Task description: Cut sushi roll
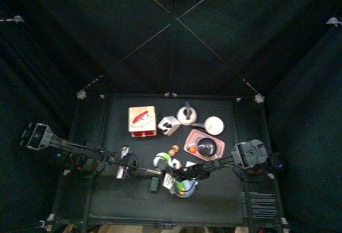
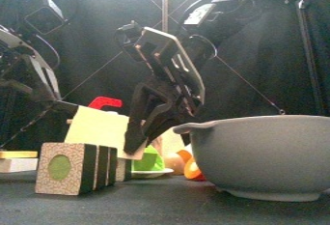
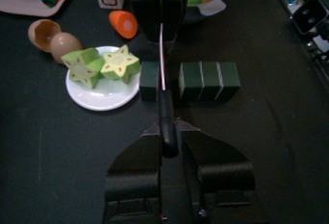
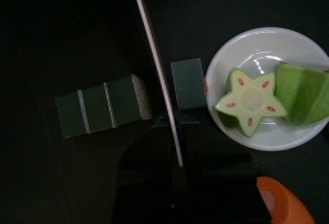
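Left gripper (image 3: 164,141) clamps knife (image 3: 160,64), blade down in gap splitting sushi roll (image 3: 206,80) at frame centre, beside white plate (image 3: 90,93); right gripper's finger spread can't be told.

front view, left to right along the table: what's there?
Sushi roll → white plate with green fruit → orange piece → grey bowl. The right claw, at the far end of a knife's blade, comes down behind the roll's right end.

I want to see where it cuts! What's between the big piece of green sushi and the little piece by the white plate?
The knife blade stands in the gap between the long sushi roll piece and the small cut piece beside the white plate. The right wrist view shows it best.
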